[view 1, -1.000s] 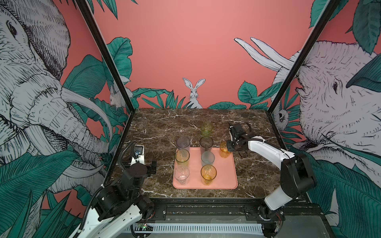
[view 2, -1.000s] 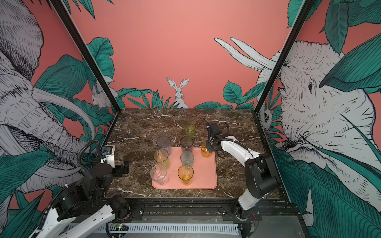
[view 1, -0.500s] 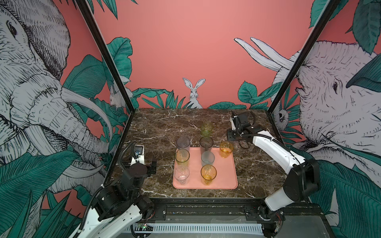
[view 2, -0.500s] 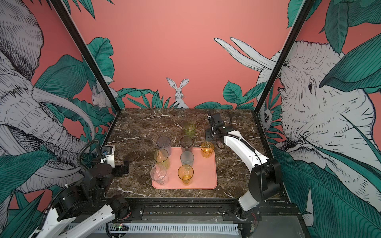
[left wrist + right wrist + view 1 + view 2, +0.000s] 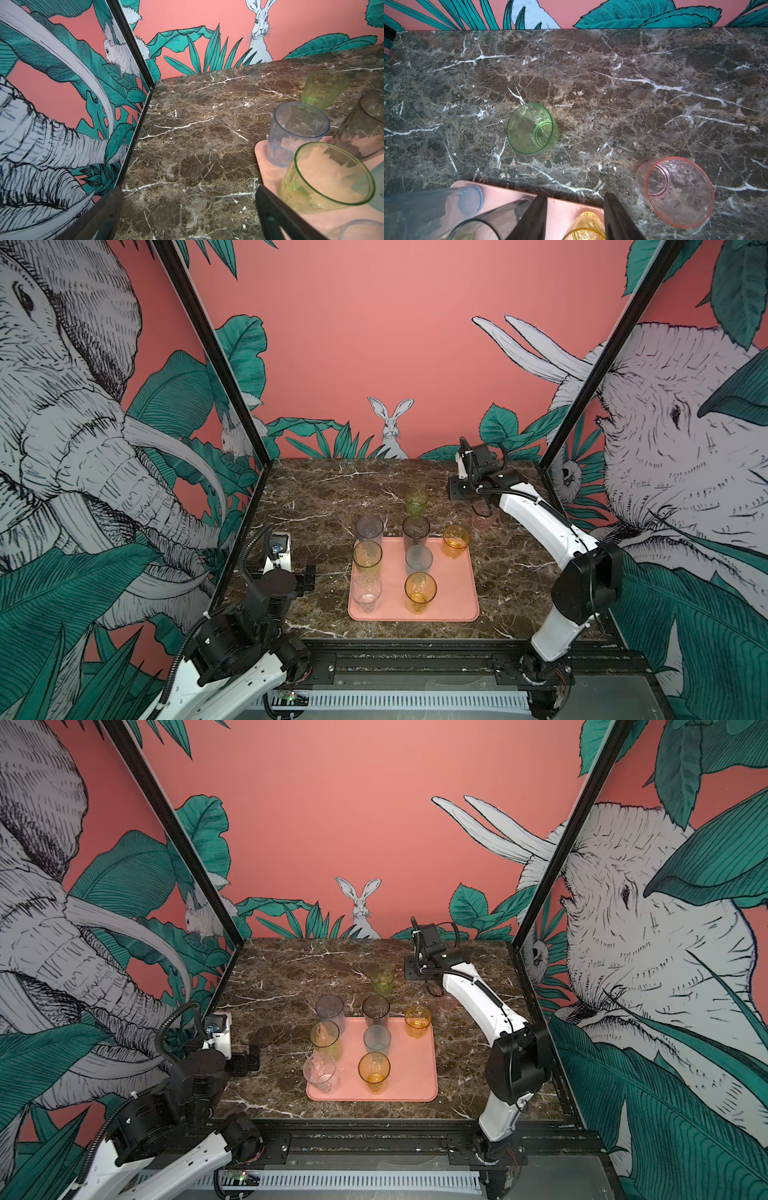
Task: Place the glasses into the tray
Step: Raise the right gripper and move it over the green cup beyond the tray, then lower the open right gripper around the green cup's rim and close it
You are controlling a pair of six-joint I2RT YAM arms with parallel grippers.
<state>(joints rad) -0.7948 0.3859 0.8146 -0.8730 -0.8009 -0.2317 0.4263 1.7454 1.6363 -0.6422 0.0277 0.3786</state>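
Pink glass [image 5: 483, 517], upright right of centre in a top view, stands beside the right gripper [image 5: 575, 198], jaws apart, empty; left gripper [image 5: 189, 190] gapes far off.

One second ago the right gripper [image 5: 464, 492] was low at the amber glass [image 5: 456, 541], on the far right corner of the tray [image 5: 457, 601]. Now it has left this glass, has risen and has gone back toward the far wall, and its jaws stand wider apart with nothing between them. The amber glass stands alone on the tray (nothing touches it). The pink glass [image 5: 484, 517], before hidden by the gripper, now shows beside the forearm.
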